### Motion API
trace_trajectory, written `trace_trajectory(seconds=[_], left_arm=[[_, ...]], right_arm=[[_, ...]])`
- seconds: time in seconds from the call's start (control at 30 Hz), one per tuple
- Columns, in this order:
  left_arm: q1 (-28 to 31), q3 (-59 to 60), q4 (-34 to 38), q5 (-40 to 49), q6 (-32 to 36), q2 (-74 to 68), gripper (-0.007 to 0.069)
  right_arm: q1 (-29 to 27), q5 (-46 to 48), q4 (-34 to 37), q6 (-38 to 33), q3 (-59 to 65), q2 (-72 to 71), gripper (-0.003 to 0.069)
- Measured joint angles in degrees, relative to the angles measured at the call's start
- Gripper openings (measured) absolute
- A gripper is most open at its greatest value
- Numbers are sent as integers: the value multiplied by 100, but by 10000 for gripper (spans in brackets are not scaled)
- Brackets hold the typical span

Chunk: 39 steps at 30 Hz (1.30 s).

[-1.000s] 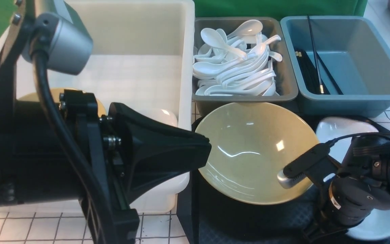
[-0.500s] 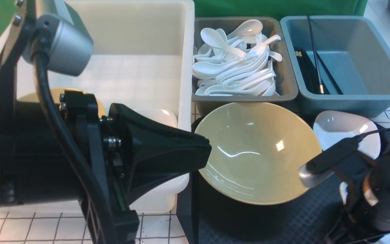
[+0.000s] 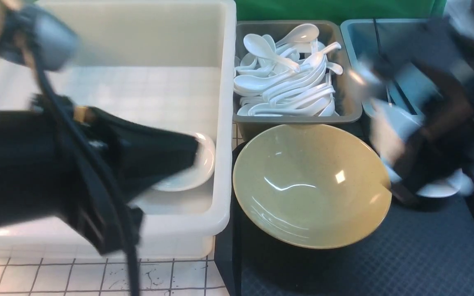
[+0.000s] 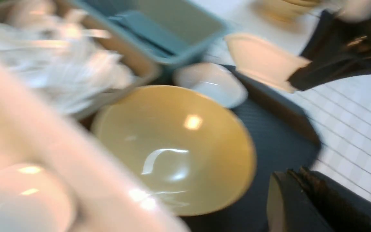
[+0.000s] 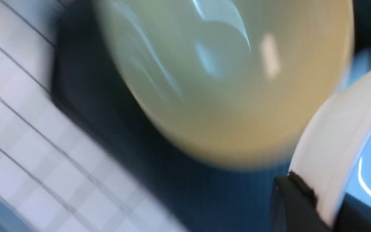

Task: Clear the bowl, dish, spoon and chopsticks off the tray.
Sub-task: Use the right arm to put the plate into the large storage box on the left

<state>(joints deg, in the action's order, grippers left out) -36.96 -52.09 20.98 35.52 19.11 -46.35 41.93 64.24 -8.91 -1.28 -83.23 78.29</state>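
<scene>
Sitting upright on the tray [image 3: 405, 263], toward its left and far side, the bowl [image 3: 311, 185] is empty and nothing grips it. At the bowl's right, the dish [image 5: 330, 135] is held tilted above the tray; the right gripper [image 5: 317, 206] is clamped narrow on its rim, one black finger showing against the white edge in the right wrist view. The right arm is heavily motion-blurred in the front view. A second white dish [image 4: 211, 83] lies near the bowl's far right side on the tray, partly hidden by that arm from the front. The left gripper [image 3: 181, 156], also blurred, hangs over the white tub [image 3: 224, 123] to the left of the tray; its jaws are closed and nothing is seen between them. A small white dish [image 3: 196, 164] rests inside the tub at its right side. Behind the bowl stands a grey bin [image 3: 350, 111] heaped with white spoons [image 3: 286, 78]; the task's own spoon cannot be told apart. Chopsticks [image 3: 376, 35] lean in the blue bin [image 4: 188, 32] beside it. All stand on a white gridded worktop [image 3: 35, 275].
</scene>
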Motion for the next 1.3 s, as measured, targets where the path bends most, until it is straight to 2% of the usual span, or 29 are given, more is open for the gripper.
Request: trace_trajectory(seconds=[0.07,0.1,0.27,0.4,0.67,0.9,1.07,1.3], left_arm=[[0,0,-867,80,-1000,182,-1],[0,0,-1038,121,-1205,199,-1],[0,0,-2970,915,-3599,670,-1],[0,0,-3551,1119,-4458,1050,-1],[0,0,-3689,1350,-4672,1518,-1],[0,0,-3689,1489,-4535,1524,-1],[0,0,-3689,1494,-4525,1529,-1],[0,0,-3683,1494,-4521,1529,-1]], right_arm=[[210,-116,113,-519,-855,528,51],[229,-136,124,-576,-943,584,51],[765,-104,557,-2121,-3100,2131,52],[1087,192,704,-2652,-3939,2989,53],[1187,46,679,-3667,-4128,4233,53],[990,-501,589,-3963,-4134,4636,53],[743,-544,547,-4198,-4134,4865,53],[718,-561,703,-4714,-4134,4927,53]])
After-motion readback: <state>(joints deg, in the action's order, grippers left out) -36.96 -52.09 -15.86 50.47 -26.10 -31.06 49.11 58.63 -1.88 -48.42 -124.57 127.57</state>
